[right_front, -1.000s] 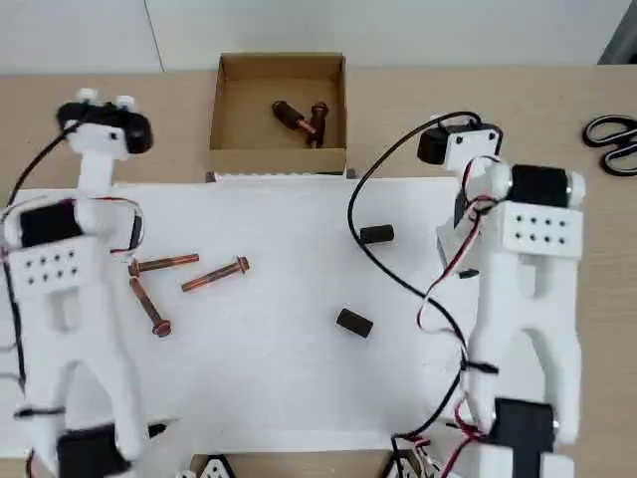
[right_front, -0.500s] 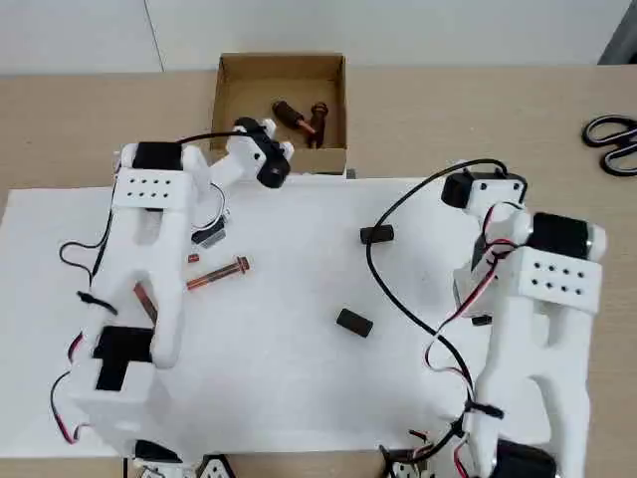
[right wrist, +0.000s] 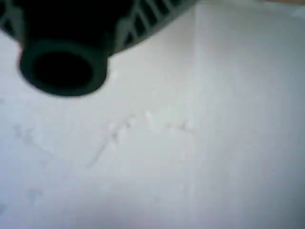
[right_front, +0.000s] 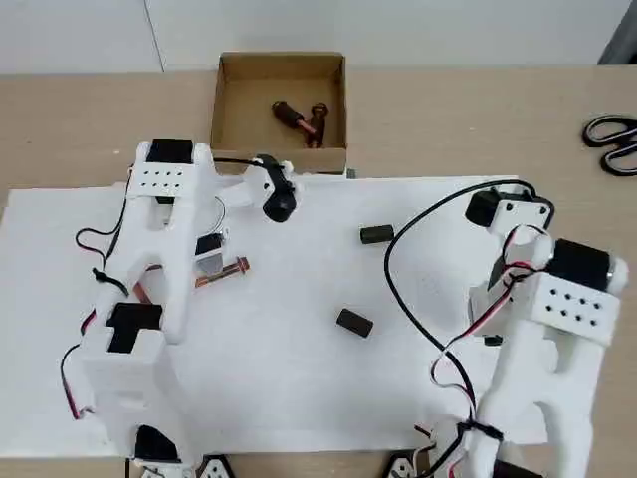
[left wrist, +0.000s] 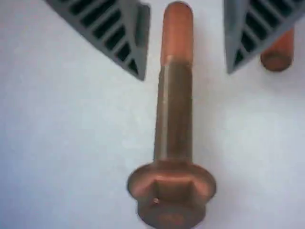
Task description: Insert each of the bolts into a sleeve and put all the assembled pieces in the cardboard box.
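Two assembled pieces in the box, two loose sleeves on the sheet, left gripper open over a bolt

The cardboard box (right_front: 225,110) at the far edge of the table (right_front: 448,110) holds two assembled pieces (right_front: 291,116), lying side by side. Two black sleeves lie loose and well apart on the white sheet (right_front: 299,398), one (right_front: 376,235) nearer the box and the other (right_front: 354,323) nearer the arms. In the left wrist view two copper bolts show. The left gripper (left wrist: 186,69) stands wide open astride one bolt (left wrist: 175,143) lying flat on the sheet, with a gap on each side so that neither finger touches it. The rounded end of a second bolt (left wrist: 276,52) lies just outside one finger (left wrist: 252,33). The right gripper (right wrist: 109,24) appears closed on a third sleeve (right wrist: 62,69), whose open bore faces the camera above the sheet. One pair of scissors (right_front: 612,139) rests at the table's right edge.
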